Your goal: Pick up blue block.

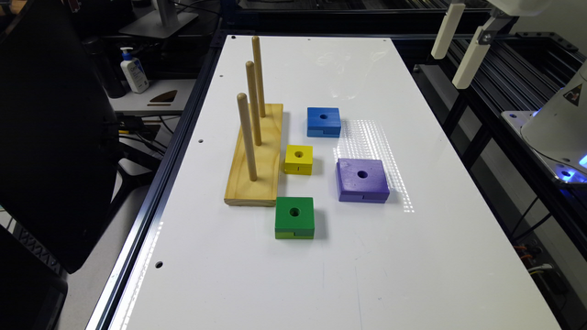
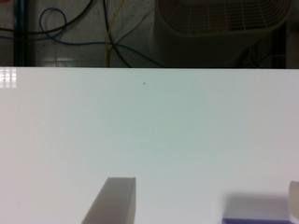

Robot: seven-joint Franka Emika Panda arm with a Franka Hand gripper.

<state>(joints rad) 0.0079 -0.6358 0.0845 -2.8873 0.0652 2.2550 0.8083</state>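
Note:
The blue block point(image 1: 323, 121) lies flat on the white table point(image 1: 348, 256), near its middle, with its round hole facing up and a notch in its near side. My gripper point(image 1: 449, 68) hangs high above the table's far right edge in the exterior view, well away from the block. In the wrist view my gripper point(image 2: 208, 184) is open, its two pale fingers point(image 2: 114, 200) spread wide over bare table with nothing between them.
A wooden base with three upright pegs point(image 1: 255, 151) stands to the exterior view's left of the blocks. A yellow block point(image 1: 298, 159), a purple block point(image 1: 362, 179) and a green block point(image 1: 294, 217) lie nearer than the blue one. A purplish block edge point(image 2: 254, 220) shows in the wrist view.

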